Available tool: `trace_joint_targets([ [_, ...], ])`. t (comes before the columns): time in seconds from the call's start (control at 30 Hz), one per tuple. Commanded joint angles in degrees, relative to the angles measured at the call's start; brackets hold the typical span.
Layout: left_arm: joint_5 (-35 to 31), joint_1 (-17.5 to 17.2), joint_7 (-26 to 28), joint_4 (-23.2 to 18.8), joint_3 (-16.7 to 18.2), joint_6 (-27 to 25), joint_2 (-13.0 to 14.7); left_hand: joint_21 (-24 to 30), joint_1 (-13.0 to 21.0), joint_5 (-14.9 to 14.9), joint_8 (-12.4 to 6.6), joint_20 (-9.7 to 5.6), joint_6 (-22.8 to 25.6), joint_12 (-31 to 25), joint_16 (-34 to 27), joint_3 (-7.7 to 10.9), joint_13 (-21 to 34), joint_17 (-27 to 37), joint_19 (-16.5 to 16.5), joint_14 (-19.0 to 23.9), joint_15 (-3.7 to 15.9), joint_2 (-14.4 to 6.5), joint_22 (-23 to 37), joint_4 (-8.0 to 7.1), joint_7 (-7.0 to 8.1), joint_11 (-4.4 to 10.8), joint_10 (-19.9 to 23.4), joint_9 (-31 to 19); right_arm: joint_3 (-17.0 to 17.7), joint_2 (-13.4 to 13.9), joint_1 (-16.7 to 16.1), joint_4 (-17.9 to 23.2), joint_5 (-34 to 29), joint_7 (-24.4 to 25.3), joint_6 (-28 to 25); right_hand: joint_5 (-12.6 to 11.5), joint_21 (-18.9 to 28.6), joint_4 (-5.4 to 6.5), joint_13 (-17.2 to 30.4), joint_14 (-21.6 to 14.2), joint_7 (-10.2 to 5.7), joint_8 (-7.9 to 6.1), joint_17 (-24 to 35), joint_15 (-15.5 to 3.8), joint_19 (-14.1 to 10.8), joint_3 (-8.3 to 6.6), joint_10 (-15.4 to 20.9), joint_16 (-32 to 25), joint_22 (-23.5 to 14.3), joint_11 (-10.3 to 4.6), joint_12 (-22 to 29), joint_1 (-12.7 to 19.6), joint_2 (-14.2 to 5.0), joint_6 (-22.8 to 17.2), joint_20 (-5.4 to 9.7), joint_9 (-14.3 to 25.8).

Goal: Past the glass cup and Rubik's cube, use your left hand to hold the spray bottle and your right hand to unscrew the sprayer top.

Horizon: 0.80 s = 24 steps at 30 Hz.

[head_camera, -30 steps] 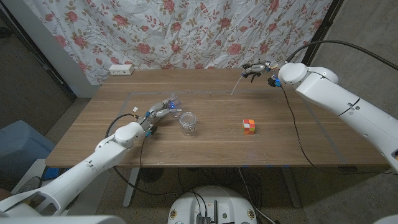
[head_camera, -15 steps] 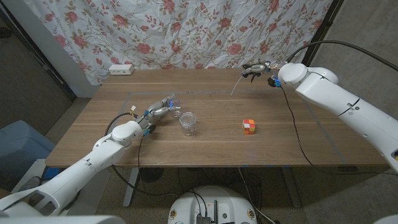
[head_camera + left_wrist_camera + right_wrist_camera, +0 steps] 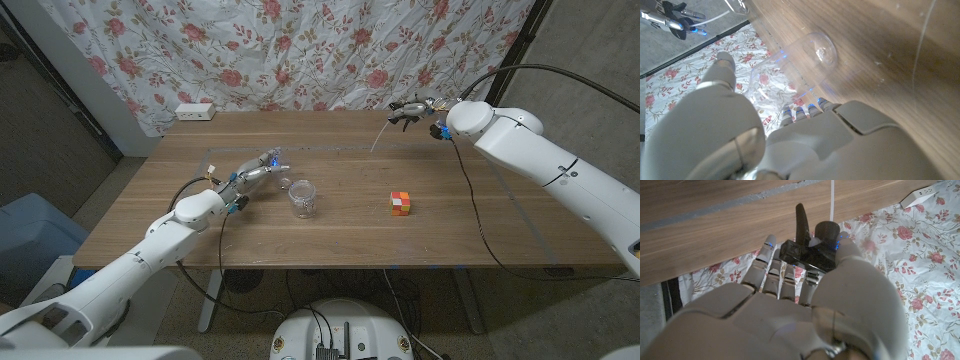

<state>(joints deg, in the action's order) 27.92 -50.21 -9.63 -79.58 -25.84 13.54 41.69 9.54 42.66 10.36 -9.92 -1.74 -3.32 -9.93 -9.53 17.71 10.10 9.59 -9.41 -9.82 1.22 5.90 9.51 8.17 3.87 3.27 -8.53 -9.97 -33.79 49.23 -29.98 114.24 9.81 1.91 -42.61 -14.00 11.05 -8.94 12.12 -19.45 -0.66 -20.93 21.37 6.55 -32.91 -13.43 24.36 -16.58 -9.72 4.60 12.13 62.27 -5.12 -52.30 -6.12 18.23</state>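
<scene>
the left robot hand (image 3: 255,173) is open beside the clear bottle (image 3: 272,163) low over the table (image 3: 340,230), left of the glass cup (image 3: 302,198) and cube (image 3: 400,202), its neck aiming toward the near edge. the right robot hand (image 3: 412,110) holds the black sprayer top (image 3: 810,250), tube (image 3: 378,138) dangling, well apart at the far right.

Table (image 3: 340,215): wood, matt, visible grain. Cup (image 3: 302,198) on table: clear glass, glossy. Bottle (image 3: 800,65): clear plastic, smooth. Sprayer top (image 3: 810,247): black plastic, slight sheen. Hands (image 3: 805,305): smooth white plastic. Curtain (image 3: 300,50) behind table: floral cloth.
</scene>
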Motion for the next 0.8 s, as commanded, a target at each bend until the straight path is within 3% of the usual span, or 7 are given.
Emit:
trace_joint_targets([
  [0.03,1.97,-0.87,-1.21,-0.94,1.16,1.05,0.23,0.29,-0.72,-0.07,-0.08,-2.33,-0.64,-0.24,-0.17,-0.28,0.01,0.15,-1.67,-2.46,-0.33,-0.1,0.08,-0.03,-0.42,-0.28,-0.82,-0.09,0.19,0.33,-0.43,0.75,0.15,0.47,-0.53,-0.31,0.31,-0.06,0.28,-0.17,-2.44,-0.42,0.12,0.06,-0.2,0.29,0.37,-0.55,-0.22,0.1,0.09,-0.62,-0.18,-2.8,0.09,0.28],
  [0.47,4.35,-2.14,0.04,-1.51,2.71,2.11,-1.06,0.53,-2.21,-0.05,-0.32,-1.69,-0.58,-0.72,-0.5,-0.38,-0.01,0.15,-2.09,-2.35,-1.02,-0.93,0.11,-0.66,-0.83,-0.53,-0.39,-0.08,0.37,1.04,-1.76,0.6,-0.6,1.41,0.78,-0.27,0.22,0.01,0.29,-0.16,-2.45,-0.4,0.13,0.24,0.07,0.52,0.29,-0.53,-0.21,0.19,0.04,-0.94,0.07,-2.91,-0.15,0.19],
  [0.8,6.73,-2.43,-0.09,0.43,3.64,4.77,-3.78,0.83,-3.94,-0.11,-0.66,-1.82,0.27,-1.03,-0.7,-0.55,-0.03,0.16,-1.84,-1.99,-1.03,-1.95,0.13,-1.42,-0.93,-0.47,0.17,-0.06,-0.72,2.1,-2.69,-0.15,-4.07,1.78,4.49,-0.24,0.18,0.0,0.29,0.09,-2.73,-0.42,0.12,-0.17,0.28,0.68,0.29,-0.39,-0.21,0.02,0.03,-1.12,0.29,-3.15,0.08,0.08],
])
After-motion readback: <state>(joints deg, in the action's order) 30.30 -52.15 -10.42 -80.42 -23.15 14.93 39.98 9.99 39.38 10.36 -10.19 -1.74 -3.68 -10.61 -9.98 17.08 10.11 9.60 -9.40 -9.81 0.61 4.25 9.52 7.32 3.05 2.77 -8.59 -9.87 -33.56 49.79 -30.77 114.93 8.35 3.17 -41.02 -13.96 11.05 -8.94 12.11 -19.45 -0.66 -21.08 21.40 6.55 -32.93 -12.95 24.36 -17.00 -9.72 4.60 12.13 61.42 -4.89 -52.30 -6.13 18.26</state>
